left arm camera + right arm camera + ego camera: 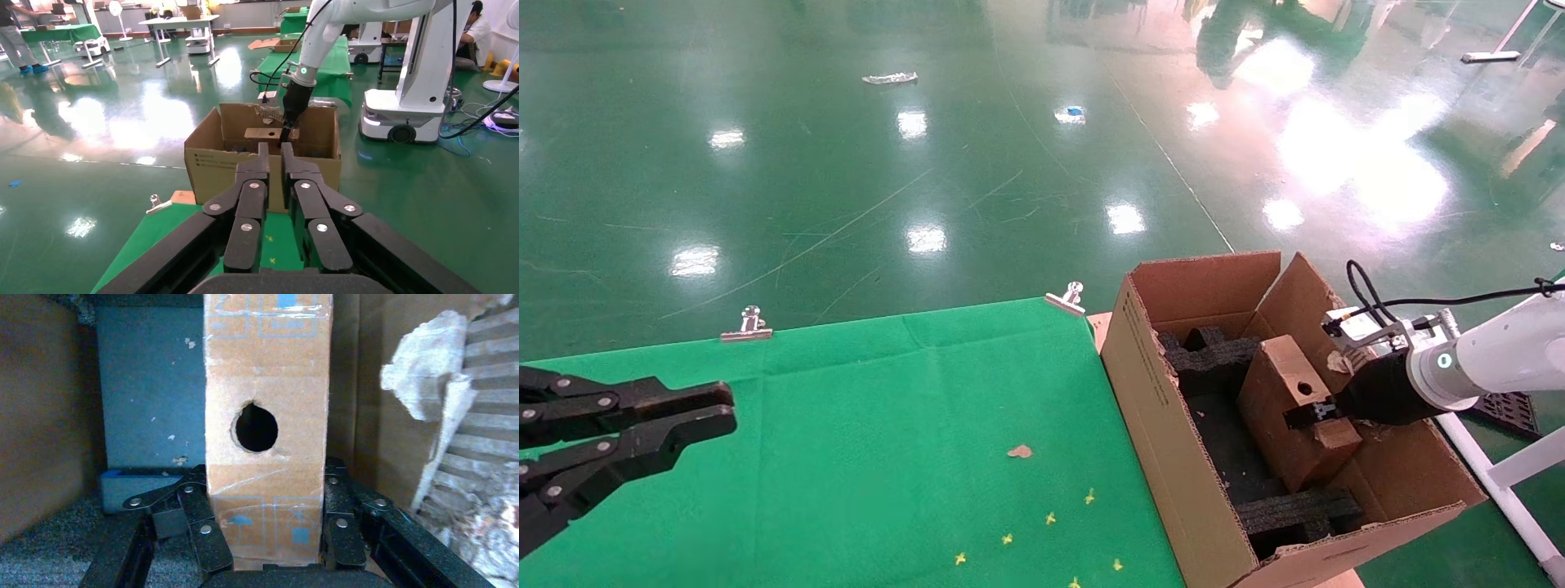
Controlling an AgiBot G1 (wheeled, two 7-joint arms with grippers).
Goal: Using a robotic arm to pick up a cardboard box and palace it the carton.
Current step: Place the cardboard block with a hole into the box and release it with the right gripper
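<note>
The white robotic arm reaches in from the right over the carton, a large brown box with open flaps beside the table. My right gripper is shut on the cardboard box, a narrow brown block with a round hole, held tilted inside the carton between black foam inserts. In the right wrist view the fingers press both sides of the taped cardboard box. My left gripper is parked over the table's left side, shut and empty; its wrist view shows the carton ahead.
The green cloth table has metal clips on its far edge, plus a brown scrap and small yellow bits. A white frame stands right of the carton. The carton's torn edge is close beside the right gripper.
</note>
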